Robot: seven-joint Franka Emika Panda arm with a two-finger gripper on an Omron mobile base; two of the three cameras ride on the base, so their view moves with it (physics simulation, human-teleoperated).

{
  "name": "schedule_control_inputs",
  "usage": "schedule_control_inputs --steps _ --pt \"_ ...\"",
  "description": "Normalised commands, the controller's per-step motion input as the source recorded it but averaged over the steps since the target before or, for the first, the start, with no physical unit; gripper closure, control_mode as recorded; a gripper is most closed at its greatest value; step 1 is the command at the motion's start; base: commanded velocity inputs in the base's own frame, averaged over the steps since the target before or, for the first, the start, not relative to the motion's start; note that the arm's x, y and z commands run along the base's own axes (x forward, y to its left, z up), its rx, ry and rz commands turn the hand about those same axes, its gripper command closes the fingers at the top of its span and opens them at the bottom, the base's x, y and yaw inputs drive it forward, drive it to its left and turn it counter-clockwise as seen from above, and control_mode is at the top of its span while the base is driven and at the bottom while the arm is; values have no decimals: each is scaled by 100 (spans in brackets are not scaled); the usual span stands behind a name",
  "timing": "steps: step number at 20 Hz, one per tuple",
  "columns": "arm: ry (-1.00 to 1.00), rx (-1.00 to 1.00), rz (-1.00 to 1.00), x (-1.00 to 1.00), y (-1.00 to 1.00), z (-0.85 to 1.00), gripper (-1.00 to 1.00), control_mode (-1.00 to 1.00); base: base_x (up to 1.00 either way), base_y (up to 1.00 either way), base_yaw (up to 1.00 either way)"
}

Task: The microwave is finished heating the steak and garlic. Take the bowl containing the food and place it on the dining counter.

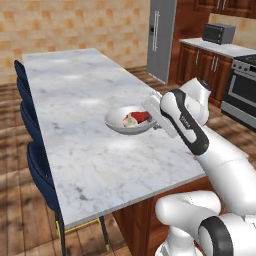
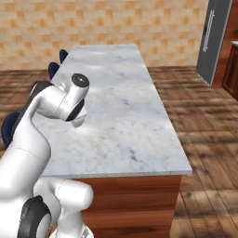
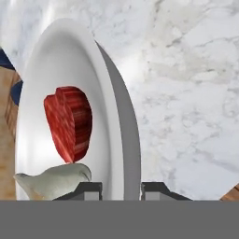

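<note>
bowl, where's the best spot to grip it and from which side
Grip the bowl by its thin rim on the edge nearest the arm, coming in from the arm's side of the dining counter. The walls are shallow and wide, so only the rim fits between the fingers. The claw already straddles that rim, clear of the steak and garlic.
</note>
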Motion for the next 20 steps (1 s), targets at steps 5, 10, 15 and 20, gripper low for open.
schedule_control_inputs --steps 5,10,15,20 --pt "5 -1 13 100 -11 -86 100 -100 0 0 0" --pt "6 0 3 100 20 -62 100 -100 0 0 0" --pt "10 -6 0 100 35 -66 100 -100 0 0 0" --pt "7 -8 -3 94 47 -53 100 -100 0 0 0"
